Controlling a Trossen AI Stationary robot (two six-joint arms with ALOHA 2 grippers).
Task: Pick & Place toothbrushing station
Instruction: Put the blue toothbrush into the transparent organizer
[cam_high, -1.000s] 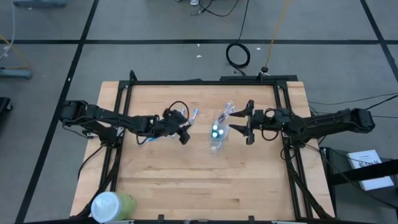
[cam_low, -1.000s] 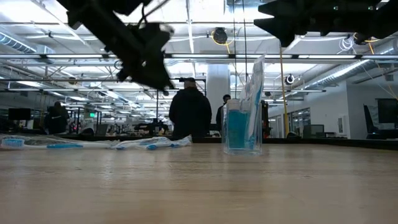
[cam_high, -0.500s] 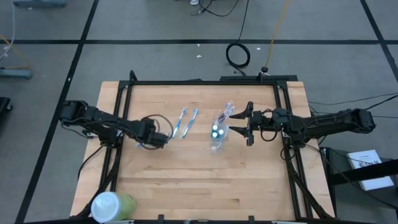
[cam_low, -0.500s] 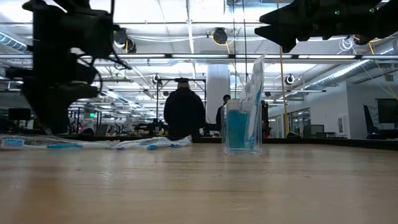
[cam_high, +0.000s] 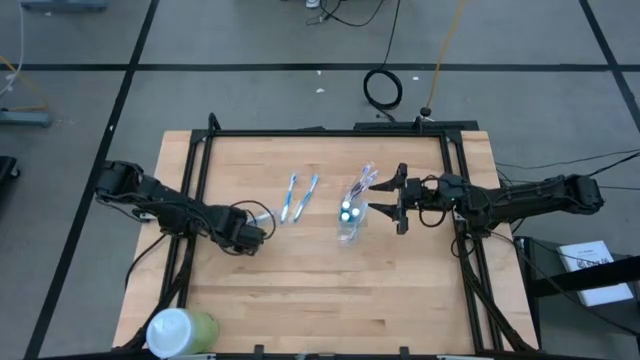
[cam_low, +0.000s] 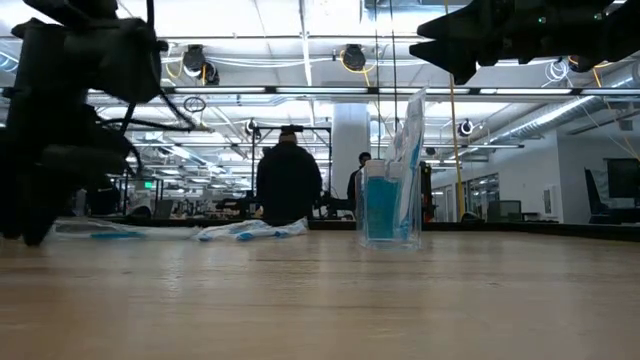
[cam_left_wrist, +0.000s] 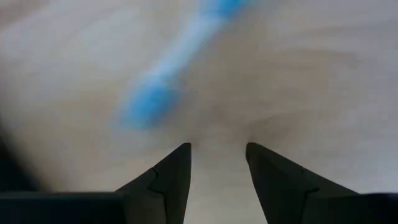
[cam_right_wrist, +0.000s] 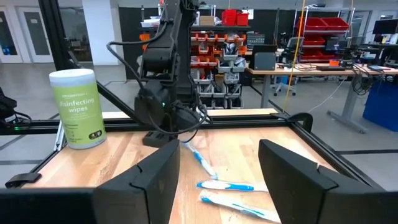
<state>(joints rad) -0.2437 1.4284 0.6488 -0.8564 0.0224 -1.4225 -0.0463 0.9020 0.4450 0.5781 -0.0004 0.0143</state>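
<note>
Left hand (cam_high: 262, 236) has moved off the toothbrushes (cam_high: 298, 196), empty.

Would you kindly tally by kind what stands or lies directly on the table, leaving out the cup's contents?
Loose toothbrushes: 3
Clear cup: 1
Green wipes canister: 1
Total: 5

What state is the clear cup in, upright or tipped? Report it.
Upright. In the low view the small clear cup stands on its base on the table, with wrapped brushes sticking up from it.
</note>
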